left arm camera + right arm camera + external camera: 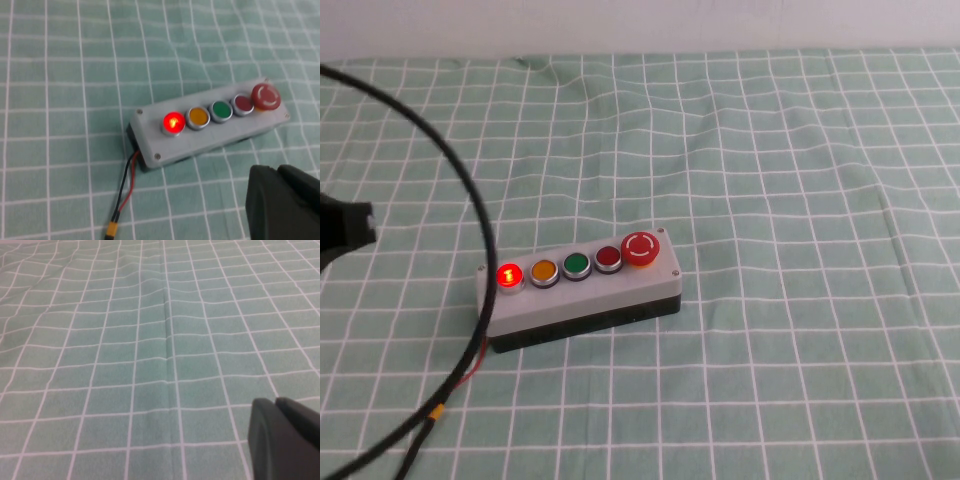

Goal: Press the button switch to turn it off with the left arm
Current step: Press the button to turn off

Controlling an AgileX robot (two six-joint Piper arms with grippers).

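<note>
Button switch lit, reads "1" | left gripper nearby, right gripper away; fingers unclear

Both grippers' fingers cut off.

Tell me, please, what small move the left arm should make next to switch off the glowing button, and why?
Probably bring the left gripper down and across until it sits over the lit red button at the left end of the grey box. The button glows, so it is not yet pressed, and the gripper is clear of the box. The right gripper is over bare cloth, away from the box.
</note>
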